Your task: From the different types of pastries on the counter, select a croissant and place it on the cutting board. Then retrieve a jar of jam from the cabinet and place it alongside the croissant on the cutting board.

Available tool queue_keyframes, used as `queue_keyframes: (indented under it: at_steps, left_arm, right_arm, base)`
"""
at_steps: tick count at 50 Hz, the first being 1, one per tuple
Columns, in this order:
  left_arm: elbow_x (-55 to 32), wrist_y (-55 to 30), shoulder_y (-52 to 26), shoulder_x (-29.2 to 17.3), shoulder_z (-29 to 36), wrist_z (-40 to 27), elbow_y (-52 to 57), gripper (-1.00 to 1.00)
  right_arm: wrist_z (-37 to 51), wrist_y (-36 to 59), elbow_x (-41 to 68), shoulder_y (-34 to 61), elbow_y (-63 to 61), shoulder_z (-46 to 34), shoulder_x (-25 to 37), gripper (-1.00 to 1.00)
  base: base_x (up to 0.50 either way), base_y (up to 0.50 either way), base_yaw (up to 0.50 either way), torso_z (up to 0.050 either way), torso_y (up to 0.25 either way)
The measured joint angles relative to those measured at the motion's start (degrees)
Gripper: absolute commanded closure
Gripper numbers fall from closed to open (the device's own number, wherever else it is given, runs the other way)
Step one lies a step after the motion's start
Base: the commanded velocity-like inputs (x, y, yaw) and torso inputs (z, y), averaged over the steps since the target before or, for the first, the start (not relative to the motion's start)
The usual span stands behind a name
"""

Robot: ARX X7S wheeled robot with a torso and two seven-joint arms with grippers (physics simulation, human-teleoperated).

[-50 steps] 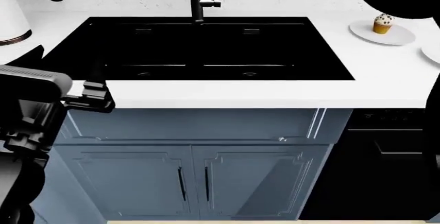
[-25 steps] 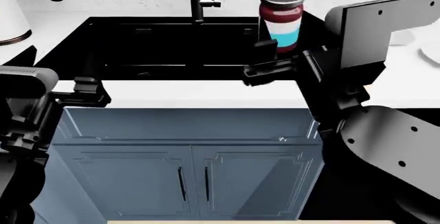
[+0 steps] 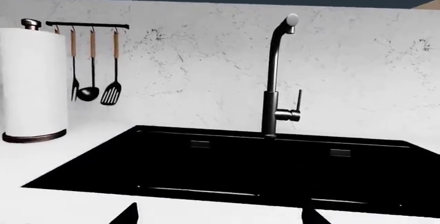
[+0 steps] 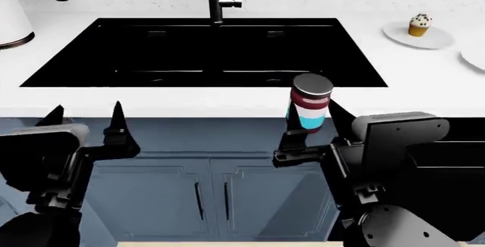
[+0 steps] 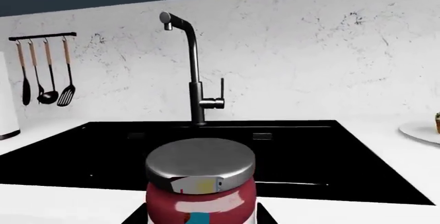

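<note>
Right gripper [image 4: 309, 126] sits at lower centre-right of the head view, below the table's [image 4: 227, 106] front edge, its fingers pinching the jar of jam [image 4: 310, 102] low on the body. The jar stands upright, its lid about level with the table edge in front of the black sink [image 4: 204, 51]. Left gripper [image 4: 87, 123] waits at lower left, fingers spread and holding nothing. A cupcake [image 4: 419, 25] sits on a white plate [image 4: 417, 36] at upper right. Neither croissant nor cutting board appears in any view.

Assessment: the carry is in hand. The grip is low on a tall jar, so tipping is the likely fault. Recommend lifting the jar clear above the table edge before any sideways travel, keeping it vertical, locating the board first, and lowering until the base rests flat before the fingers let go.
</note>
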Motion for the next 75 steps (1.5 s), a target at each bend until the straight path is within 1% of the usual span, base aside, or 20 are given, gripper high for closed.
queue_keyframes:
  at_steps: [8,18,36,58,75]
  left_arm:
    - [1.97,4.24,5.43,2.34,0.94,-0.62,-0.05,-1.0]
    - [3.11,6.73,8.06,3.67,1.6,-1.21,-0.73,-1.0]
    - [3.73,8.61,7.86,4.47,2.28,-1.82,-3.57,-1.0]
    - [3.59,9.9,7.4,4.57,2.7,-2.13,-5.76,-1.0]
    - [3.07,10.35,7.58,4.37,2.92,-2.29,-6.09,-1.0]
  right_arm:
    - [-0.31,-3.03,-1.63,-3.89,0.51,-0.02,-0.17,1.0]
    - [-0.64,-5.14,-2.76,-6.12,1.61,-0.03,-0.55,1.0]
    - [-1.16,-6.34,-2.11,-6.73,3.86,0.47,-1.22,1.0]
    - [-1.32,-6.79,-1.94,-5.82,6.61,0.51,-2.45,1.0]
    - [-0.56,-6.6,-1.51,-6.01,5.73,0.77,-2.11,1.0]
  base:
    - [-0.36,-0.44,0.0,0.0,0.0]
    - [-0.36,-0.47,0.0,0.0,0.0]
    - [-0.13,-0.5,0.0,0.0,0.0]
    - [0.0,-0.5,0.0,0.0,0.0]
    - [0.0,-0.5,0.0,0.0,0.0]
